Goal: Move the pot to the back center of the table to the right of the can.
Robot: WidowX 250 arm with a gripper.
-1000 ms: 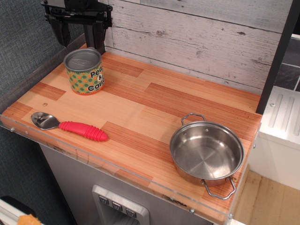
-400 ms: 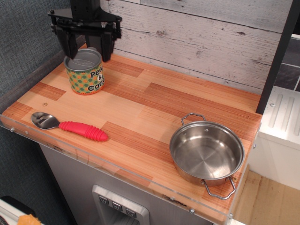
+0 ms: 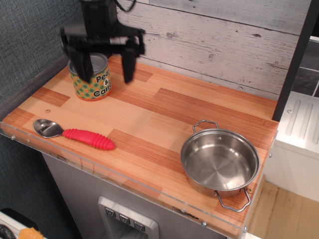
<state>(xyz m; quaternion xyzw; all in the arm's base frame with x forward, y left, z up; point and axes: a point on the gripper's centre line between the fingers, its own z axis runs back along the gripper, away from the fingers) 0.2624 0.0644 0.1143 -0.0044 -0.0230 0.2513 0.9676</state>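
Note:
The shiny steel pot (image 3: 220,163) with two wire loop handles sits empty at the front right of the wooden table (image 3: 164,112). The can (image 3: 92,79), with green and orange dots and a silver lid, stands at the back left. My black gripper (image 3: 106,70) hangs open in the air over the can's right side, its two fingers (image 3: 128,64) spread wide, one in front of the can. It holds nothing and is far from the pot.
A metal spoon with a red handle (image 3: 74,133) lies at the front left. A whitewashed plank wall (image 3: 209,40) backs the table, a grey panel lies left, and a dark post (image 3: 294,55) stands at the right.
My gripper has moved level forward to the right from the back left corner, and now hangs at the same height over the can. The pot, can and spoon have not moved.

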